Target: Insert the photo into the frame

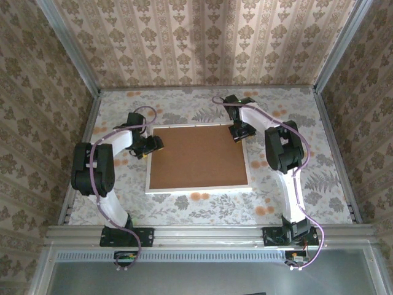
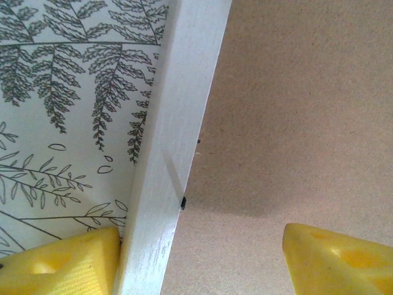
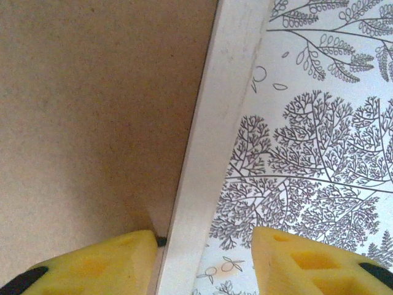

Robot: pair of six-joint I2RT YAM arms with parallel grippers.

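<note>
A: Top cam vs wrist cams, what's the diff?
B: Top gives the whole frame point(image 1: 198, 189), flat, mid-desk point(image 1: 307, 184), with a brown board point(image 1: 196, 157) filling it. L gripper point(image 1: 150, 146) is at the far-left corner, R gripper point(image 1: 238, 132) at the far-right. Can't read the jaw gap from up there.
A: And the wrists?
B: Close-ups. L: yellow fingers point(image 2: 67, 264) spread astride the frame's white edge, one against its outer side over the desk, the other over the board, well off. R: also spread, one finger over the board just beside the edge, the other over the desk, apart. Neither's clamped. Each cam also shows a small dark tab point(image 2: 183, 200) on the inner edge.
A: Counts?
B: 1 frame, 1 board, 2 grippers, 4 fingers, 2 tabs.
</note>
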